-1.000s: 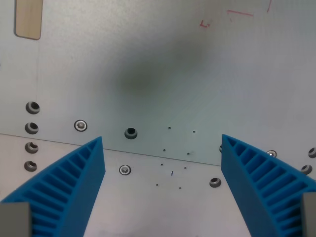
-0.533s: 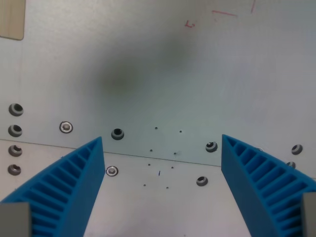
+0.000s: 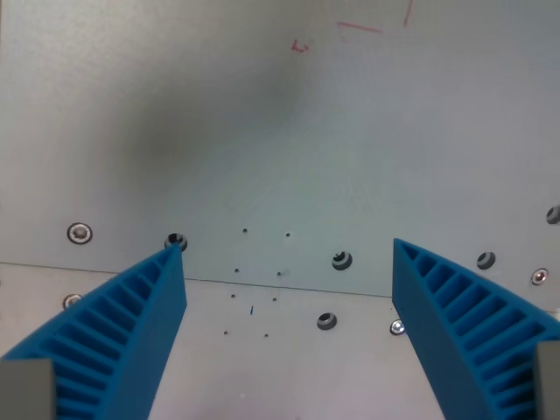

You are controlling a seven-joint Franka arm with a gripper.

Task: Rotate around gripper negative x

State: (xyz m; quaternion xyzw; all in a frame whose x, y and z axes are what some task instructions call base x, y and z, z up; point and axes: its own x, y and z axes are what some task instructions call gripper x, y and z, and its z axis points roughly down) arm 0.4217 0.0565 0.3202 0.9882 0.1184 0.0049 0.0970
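Note:
Only my gripper and a grey metal tabletop show in the wrist view. Two blue ribbed fingers rise from the bottom corners, one at the wrist view's left and one at the wrist view's right. They stand wide apart with nothing between them, so the gripper is open. Below the gap lies bare plate with a seam running across it.
Several screw heads and holes dot the plate, such as one hole and a screw. Tiny dark specks cluster near the seam. Red pen marks sit at the top. A dim shadow darkens the upper left.
The whole scene has slid towards the wrist view's left, so the camera has moved. The wooden piece at the top left has left the view. The fingers keep the same spread.

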